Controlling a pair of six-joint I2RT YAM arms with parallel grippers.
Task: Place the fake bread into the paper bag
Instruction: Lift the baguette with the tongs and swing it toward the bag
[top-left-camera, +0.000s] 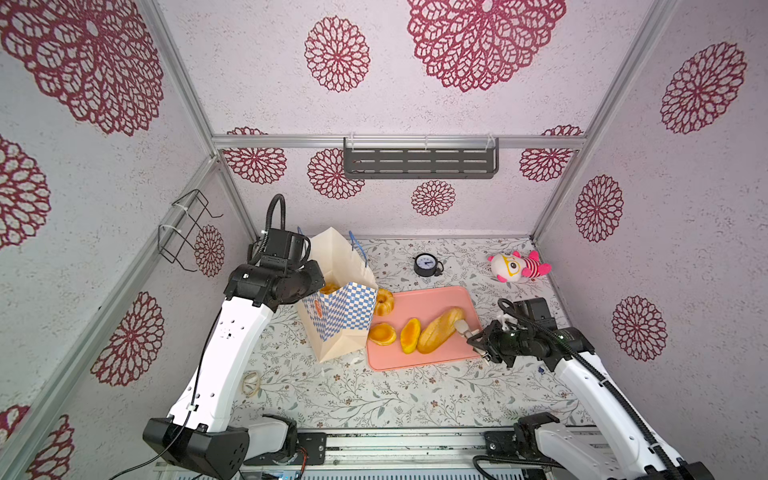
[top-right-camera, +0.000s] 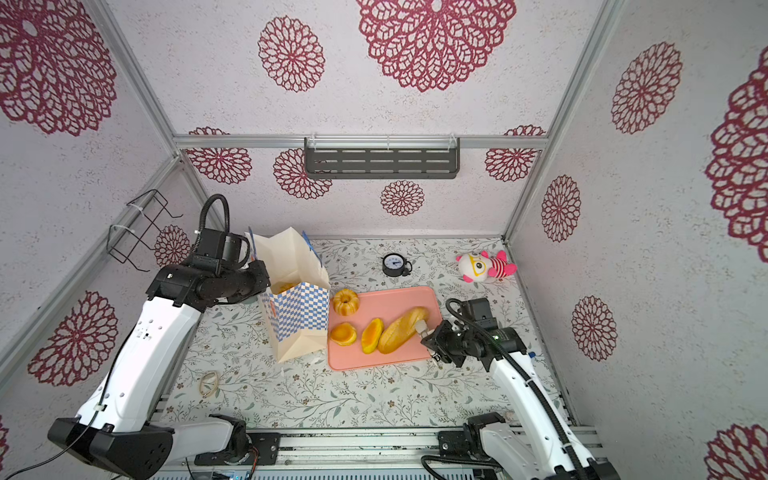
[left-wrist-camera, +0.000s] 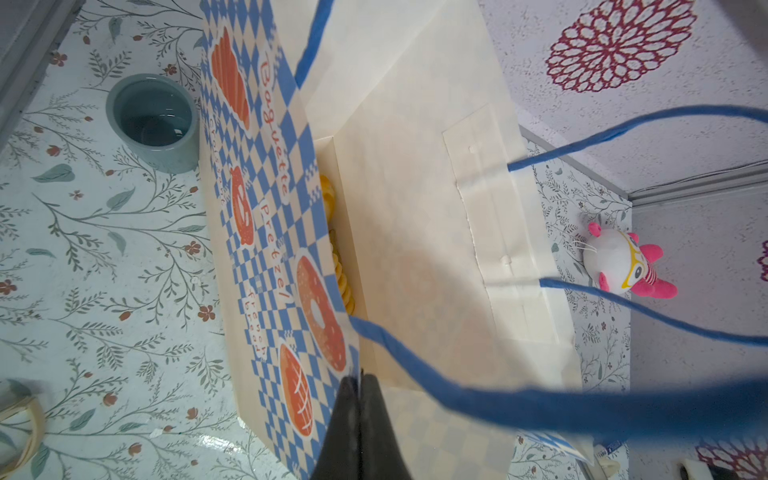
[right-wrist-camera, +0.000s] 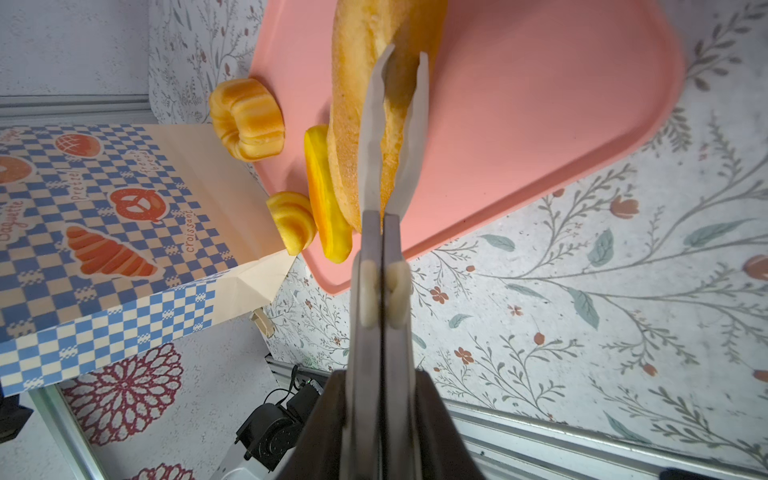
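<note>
The paper bag (top-left-camera: 336, 320) stands upright and open, left of the pink tray (top-left-camera: 432, 303). My left gripper (left-wrist-camera: 359, 378) is shut on the bag's checkered rim (left-wrist-camera: 291, 291) and holds the mouth open. Some yellow fake bread (left-wrist-camera: 332, 199) lies inside the bag. On the tray lie a long loaf (top-left-camera: 438, 330), a slice (top-left-camera: 409, 334) and a round bun (top-left-camera: 382, 333). A fluted ring cake (top-left-camera: 384, 301) sits at the tray's far left corner, against the bag. My right gripper (right-wrist-camera: 405, 62) is shut on a pair of tongs over the long loaf (right-wrist-camera: 353, 124), also seen from above (top-right-camera: 422, 326).
A pink-and-white plush toy (top-left-camera: 517, 266) lies at the back right, and a small black clock (top-left-camera: 426, 264) behind the tray. A grey-blue cup (left-wrist-camera: 151, 120) stands left of the bag. A rubber-band ring (top-left-camera: 251, 382) lies front left. A wire basket (top-left-camera: 187, 228) hangs on the left wall.
</note>
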